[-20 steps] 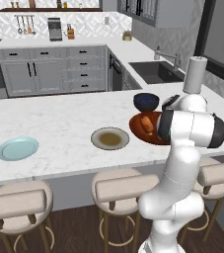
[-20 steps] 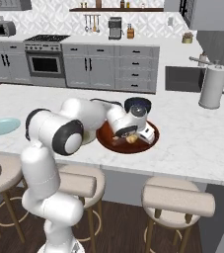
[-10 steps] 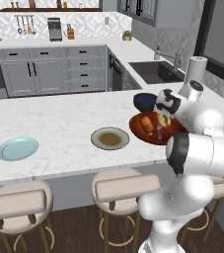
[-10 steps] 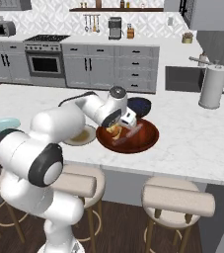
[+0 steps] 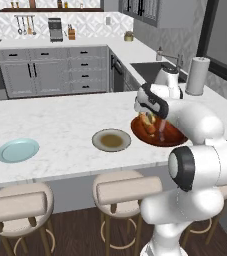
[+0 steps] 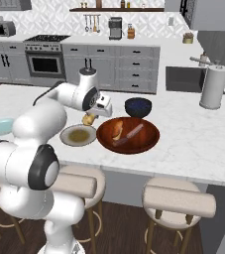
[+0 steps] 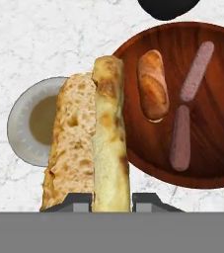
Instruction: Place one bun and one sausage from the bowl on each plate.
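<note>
Reaching forward over the marble counter [image 6: 193,139], the arm bends down so that the hand hangs above the gap between the beige plate [image 6: 78,135] and the bowl [image 6: 128,134]. The gripper [image 6: 90,118] is clenched on a bun [image 7: 94,148], which stands up between the two finger tips in the hand view. Going from left to right on the counter: the pale blue plate [image 5: 18,150] lies far on the left, well apart from the rest. The beige plate with the olive-brown centre comes next, and the held bun is in the air over its right edge. Just beside it is the reddish-brown bowl, with a second bun [image 7: 153,84] and two sausages [image 7: 188,108] in it. A dark blue small bowl [image 6: 138,106] stands just behind the big one. A paper towel roll [image 6: 212,87] stands far right, near the sink [image 6: 183,78].
</note>
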Available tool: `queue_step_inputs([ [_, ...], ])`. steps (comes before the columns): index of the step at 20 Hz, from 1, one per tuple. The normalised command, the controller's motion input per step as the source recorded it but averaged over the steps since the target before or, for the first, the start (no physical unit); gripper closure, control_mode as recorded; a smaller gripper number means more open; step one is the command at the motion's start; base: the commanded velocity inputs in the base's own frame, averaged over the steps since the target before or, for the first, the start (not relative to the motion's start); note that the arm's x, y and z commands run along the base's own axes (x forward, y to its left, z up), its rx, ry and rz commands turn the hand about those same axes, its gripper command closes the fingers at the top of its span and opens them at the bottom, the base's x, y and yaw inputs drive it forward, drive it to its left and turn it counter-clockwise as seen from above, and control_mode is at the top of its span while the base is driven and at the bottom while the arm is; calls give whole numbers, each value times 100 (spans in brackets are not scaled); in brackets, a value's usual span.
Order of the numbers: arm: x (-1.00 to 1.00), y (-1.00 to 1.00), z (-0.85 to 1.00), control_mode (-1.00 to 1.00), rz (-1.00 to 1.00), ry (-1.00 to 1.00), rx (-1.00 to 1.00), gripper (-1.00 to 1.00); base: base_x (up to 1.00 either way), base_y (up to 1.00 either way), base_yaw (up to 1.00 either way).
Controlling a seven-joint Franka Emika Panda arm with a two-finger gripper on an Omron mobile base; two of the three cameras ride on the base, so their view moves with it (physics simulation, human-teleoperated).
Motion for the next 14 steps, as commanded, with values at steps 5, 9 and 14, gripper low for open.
queue_step_inputs([
  [5,-8,83,-25,-100,12,12,-12,100,0,0,0],
  [9,0,56,-28,-100,8,7,-2,100,0,0,0],
  [14,11,15,-14,-100,1,2,0,100,0,0,0],
])
